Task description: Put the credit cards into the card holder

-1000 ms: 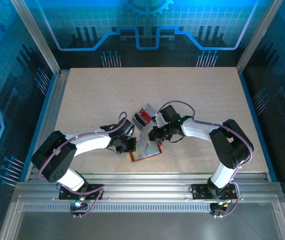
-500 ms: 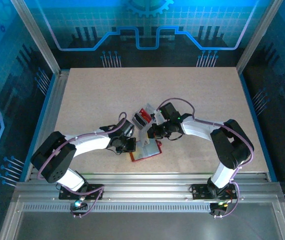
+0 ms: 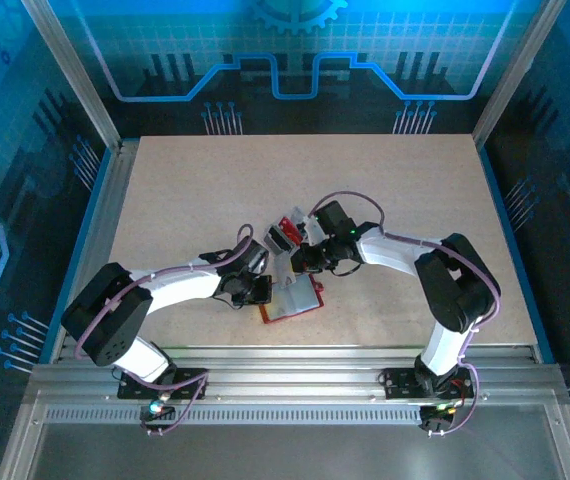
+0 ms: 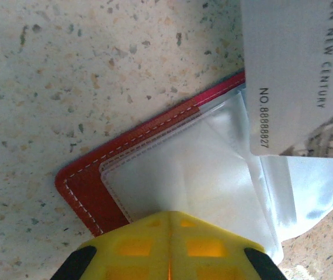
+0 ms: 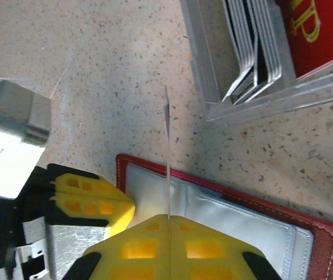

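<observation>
Step in hand: inserting one card, with the holder lying open.

- We are seeing the card holder [image 4: 90, 186] lying open and flat on the table [image 4: 67, 70], its clear sleeves facing up. It is near the table's front edge, between the two arms.
- The left gripper [image 4: 169, 224] is bearing on the holder's near sleeve at its outer corner, fingers clenched together. We cannot tell whether they are pinching plastic or only pressing it down.
- The right gripper [image 5: 168, 224] is grasping one pale credit card [image 4: 289, 70] by an end. The card is hanging above the holder's far half, standing on edge. It is apart from the sleeves and in no pocket yet.
- The tray [image 5: 213, 87] is sitting just beyond the holder, with more cards [image 5: 254, 46] standing in it, one of them red.

Our judgement: the fetch is done and the feed-in is starting, with most of the task left, since the tray is well stocked.

The next move is calling for:
- tipping the card down towards flat;
- lining its leading edge up with a sleeve mouth;
- sliding it in, with the left fingers steadying the holder.

Risk as we are reading it: the thin plastic may buckle, or the card may ride over the sleeve and miss the mouth.
</observation>
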